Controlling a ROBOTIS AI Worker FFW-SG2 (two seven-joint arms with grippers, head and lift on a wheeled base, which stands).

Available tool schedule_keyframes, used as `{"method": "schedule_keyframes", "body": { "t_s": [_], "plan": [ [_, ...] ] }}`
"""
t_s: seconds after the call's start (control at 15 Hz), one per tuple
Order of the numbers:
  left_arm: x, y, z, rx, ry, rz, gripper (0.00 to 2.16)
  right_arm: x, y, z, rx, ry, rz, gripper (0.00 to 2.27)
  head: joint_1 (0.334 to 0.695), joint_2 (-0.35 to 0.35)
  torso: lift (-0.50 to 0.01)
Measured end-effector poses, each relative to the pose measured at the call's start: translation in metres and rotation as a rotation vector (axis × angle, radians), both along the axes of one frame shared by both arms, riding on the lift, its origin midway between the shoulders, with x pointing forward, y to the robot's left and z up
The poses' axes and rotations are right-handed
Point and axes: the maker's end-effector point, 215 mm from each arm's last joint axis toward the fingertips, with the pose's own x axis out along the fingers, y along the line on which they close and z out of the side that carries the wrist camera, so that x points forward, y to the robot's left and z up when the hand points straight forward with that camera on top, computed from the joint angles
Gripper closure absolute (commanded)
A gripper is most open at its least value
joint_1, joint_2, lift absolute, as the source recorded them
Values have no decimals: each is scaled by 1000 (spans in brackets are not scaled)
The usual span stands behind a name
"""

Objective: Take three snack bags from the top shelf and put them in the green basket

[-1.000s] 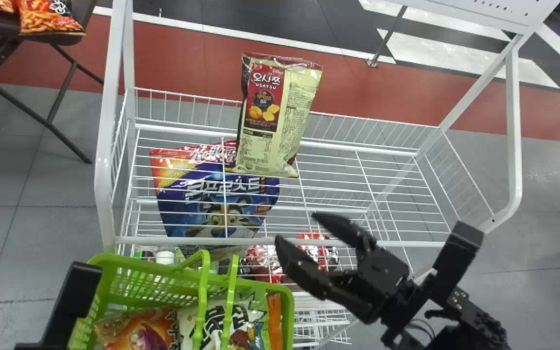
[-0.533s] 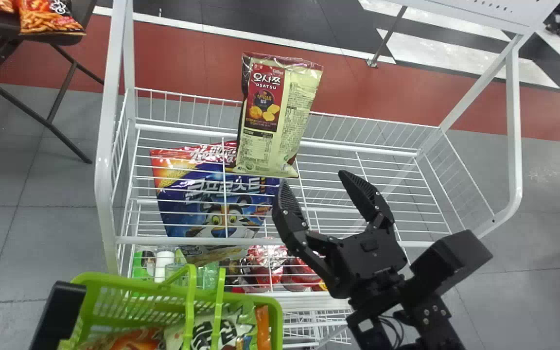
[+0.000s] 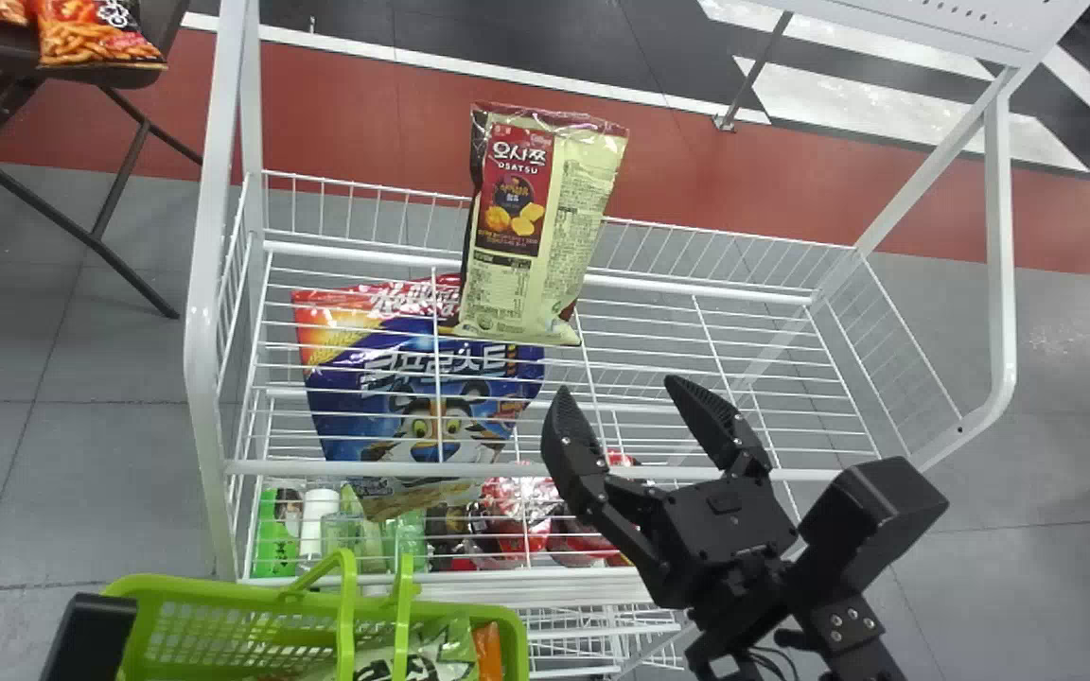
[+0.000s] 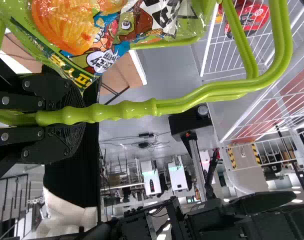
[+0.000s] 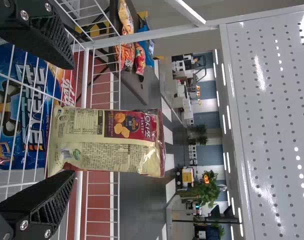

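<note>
A cream-and-maroon plastic snack bag (image 3: 536, 227) stands upright on the white wire shelf (image 3: 696, 288), beyond the spread black fingers of the right gripper (image 3: 619, 385). The left gripper (image 3: 91, 634) pinches the tubular handle (image 4: 122, 111) of a green plastic basket (image 3: 252, 598).

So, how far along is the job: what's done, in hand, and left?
Done: bagged snacks lie in the green basket, exact count unclear. In hand: the left pincer grips its handle; the right pincer is open, empty. Left: one tan bag stands on the top shelf, probably the last.
</note>
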Motion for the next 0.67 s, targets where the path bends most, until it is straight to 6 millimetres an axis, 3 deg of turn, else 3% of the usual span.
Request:
{"method": "schedule_keyframes", "body": {
  "t_s": [0.67],
  "plan": [
    [-13, 1, 0, -1, 19, 3, 1544, -8, -7, 7, 23, -14, 4, 66, 695, -350, -28]
  ]
}}
